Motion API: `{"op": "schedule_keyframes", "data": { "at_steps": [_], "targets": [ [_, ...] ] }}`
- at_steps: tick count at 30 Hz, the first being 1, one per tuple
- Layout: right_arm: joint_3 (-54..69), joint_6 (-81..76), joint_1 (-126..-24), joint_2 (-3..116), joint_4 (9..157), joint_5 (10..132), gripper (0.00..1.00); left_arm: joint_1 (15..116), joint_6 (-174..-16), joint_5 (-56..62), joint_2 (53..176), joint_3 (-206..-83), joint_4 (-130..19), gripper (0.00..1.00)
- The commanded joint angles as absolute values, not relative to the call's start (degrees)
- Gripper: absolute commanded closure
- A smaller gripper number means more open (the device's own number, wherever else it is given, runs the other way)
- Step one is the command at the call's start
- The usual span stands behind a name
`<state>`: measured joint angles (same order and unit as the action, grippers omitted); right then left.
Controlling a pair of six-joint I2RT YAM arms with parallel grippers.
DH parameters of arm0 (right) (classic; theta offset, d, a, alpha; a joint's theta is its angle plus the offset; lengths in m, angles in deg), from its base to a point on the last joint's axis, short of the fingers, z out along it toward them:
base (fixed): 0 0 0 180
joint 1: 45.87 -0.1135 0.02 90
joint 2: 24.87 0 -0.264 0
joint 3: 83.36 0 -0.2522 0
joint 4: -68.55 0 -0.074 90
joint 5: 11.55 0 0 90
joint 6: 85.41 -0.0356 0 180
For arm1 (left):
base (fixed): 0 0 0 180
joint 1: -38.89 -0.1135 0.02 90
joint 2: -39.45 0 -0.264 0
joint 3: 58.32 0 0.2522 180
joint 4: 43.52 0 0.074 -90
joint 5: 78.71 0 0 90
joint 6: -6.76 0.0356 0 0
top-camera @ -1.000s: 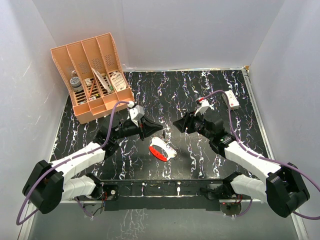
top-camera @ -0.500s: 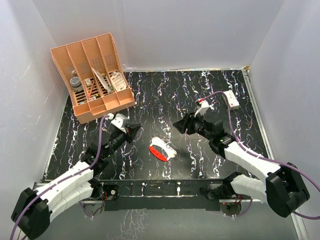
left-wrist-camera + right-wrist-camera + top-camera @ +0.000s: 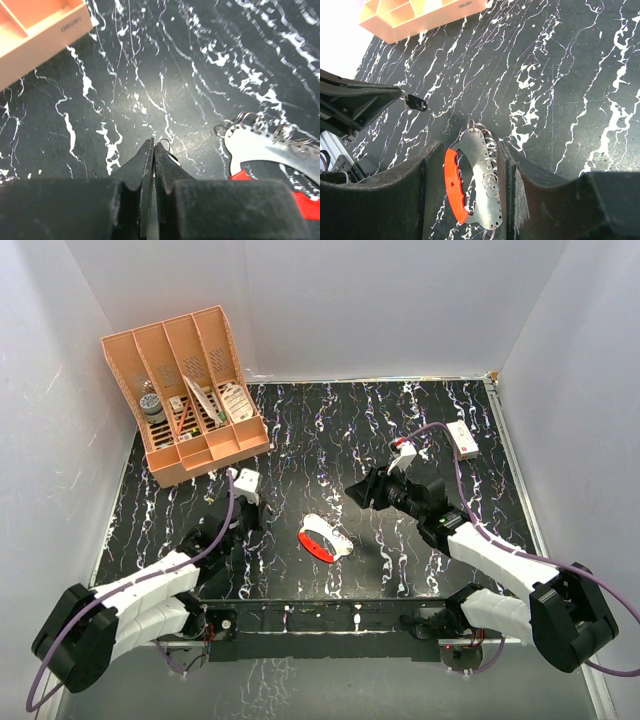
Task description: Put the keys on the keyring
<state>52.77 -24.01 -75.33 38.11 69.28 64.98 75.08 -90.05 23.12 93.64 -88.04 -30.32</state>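
Note:
The keyring [image 3: 322, 538], a pale oval plate with a red grip and several small wire rings, lies flat on the black marbled table. In the right wrist view the keyring [image 3: 476, 185] shows in the gap between my fingers, on the table below them. My right gripper [image 3: 470, 146] [image 3: 358, 492] hovers open just right of it and holds nothing. My left gripper [image 3: 153, 145] [image 3: 255, 510] is shut on the keys [image 3: 172, 158], a tiny dark piece with a wire loop at the fingertips. The keys [image 3: 416, 102] and the left gripper [image 3: 395, 92] sit left of the keyring [image 3: 265, 150].
An orange desk organizer [image 3: 185, 390] [image 3: 35, 30] [image 3: 420, 12] with a few items stands at the back left. A small white box with a red mark [image 3: 463, 438] lies at the back right. White walls enclose the table on three sides.
My left arm has drawn back to the left, away from the keyring, and now sits lower and closer to its base. The right arm and the keyring have hardly moved.

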Motion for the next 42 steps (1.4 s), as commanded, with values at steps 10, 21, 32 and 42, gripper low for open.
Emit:
{"op": "schedule_keyframes", "data": {
  "at_steps": [10,21,32,42],
  "targets": [
    [54.3,-24.1,-74.8,37.8,66.1,64.4,0.55,75.1,-89.0,22.9,106.6,-89.4,-23.7,1.00],
    [54.5,-24.1,-74.9,40.5,66.1,63.2,0.55,75.1,-89.8,20.4,110.6,-90.6,-20.2,1.00],
    [53.4,-22.8,-74.9,43.9,70.5,60.7,0.54,75.1,-89.2,18.9,109.3,-96.6,-23.5,1.00],
    [54.9,-23.1,-77.2,45.5,73.5,58.8,0.51,75.1,-90.5,18.0,102.8,-100.4,-30.6,1.00]
  ]
}}
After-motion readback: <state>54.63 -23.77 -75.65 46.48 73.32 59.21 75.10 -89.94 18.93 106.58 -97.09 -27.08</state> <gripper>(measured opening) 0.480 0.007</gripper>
